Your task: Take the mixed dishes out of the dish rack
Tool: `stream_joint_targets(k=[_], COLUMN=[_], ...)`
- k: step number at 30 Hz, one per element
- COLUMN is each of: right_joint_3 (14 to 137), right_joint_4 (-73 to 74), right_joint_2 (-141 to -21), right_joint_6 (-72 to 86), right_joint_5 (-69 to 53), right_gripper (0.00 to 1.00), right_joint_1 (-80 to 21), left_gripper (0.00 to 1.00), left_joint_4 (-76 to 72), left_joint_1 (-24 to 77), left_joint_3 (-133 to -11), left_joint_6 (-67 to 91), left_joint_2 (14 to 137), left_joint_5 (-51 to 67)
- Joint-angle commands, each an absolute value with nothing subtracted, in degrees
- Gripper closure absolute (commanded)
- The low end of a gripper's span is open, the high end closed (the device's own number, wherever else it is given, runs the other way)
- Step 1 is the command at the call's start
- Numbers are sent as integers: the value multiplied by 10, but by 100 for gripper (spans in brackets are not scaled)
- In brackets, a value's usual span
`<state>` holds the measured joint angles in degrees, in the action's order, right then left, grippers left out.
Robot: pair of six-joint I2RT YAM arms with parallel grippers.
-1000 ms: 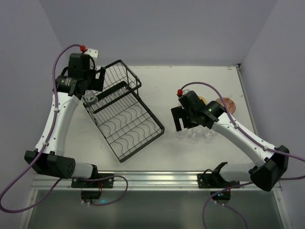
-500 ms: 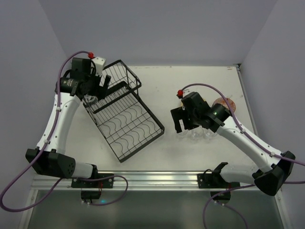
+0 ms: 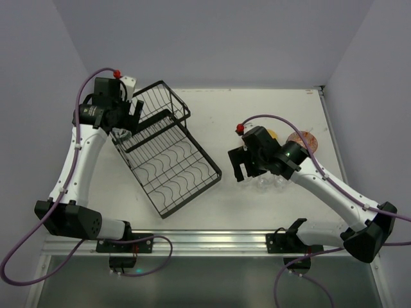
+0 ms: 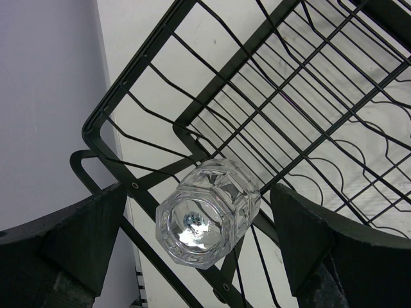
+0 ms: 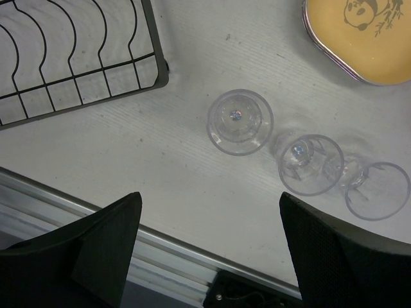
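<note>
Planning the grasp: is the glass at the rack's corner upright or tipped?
Upright: the glass stands on the rack corner wires, one end facing the left wrist camera.

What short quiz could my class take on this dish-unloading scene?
1. True or false: the right arm's jaws are shut on a cup.
2. How many glass cups stand on the table beside the rack?
3. What sits between the left arm's jaws? A) a bowl B) a lone glass cup C) nothing
Key: 1 false; 2 three; 3 B.
</note>
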<state>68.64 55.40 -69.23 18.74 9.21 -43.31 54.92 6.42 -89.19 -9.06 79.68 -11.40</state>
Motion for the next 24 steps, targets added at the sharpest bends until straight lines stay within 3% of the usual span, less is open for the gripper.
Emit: stream_joint_targets(k=[1,8,12,19,21,23,24], right_joint_3=[686,683,683,684,684,684,684], right_joint_4=[542,541,541,542,542,541,542], right_joint_2=[-686,-687,-689,-692,-691,-690,-691], right_joint_6=[175,174,175,173,173,172,172], right_joint_5=[81,80,80,80,80,81,81], right_gripper=[11,11,11,11,11,11,11], right_joint_1=[-438,-439,-440,-441,-441,-441,-442], left_gripper=[3,10,26,42,55,62,71], left_joint_4=[556,558,565,571,571,570,570], left_joint_1=[60,60,60,60,60,60,61], left_joint_3=[-892,-891,-903,-897,-895,-893,-895], left_joint_6=[-92,-93,-97,-99,-99,-98,-98], left_joint_2=[783,792,799,798,800,802,804], left_joint_5=[-143,-139,-117,-99,-91,-81,-77])
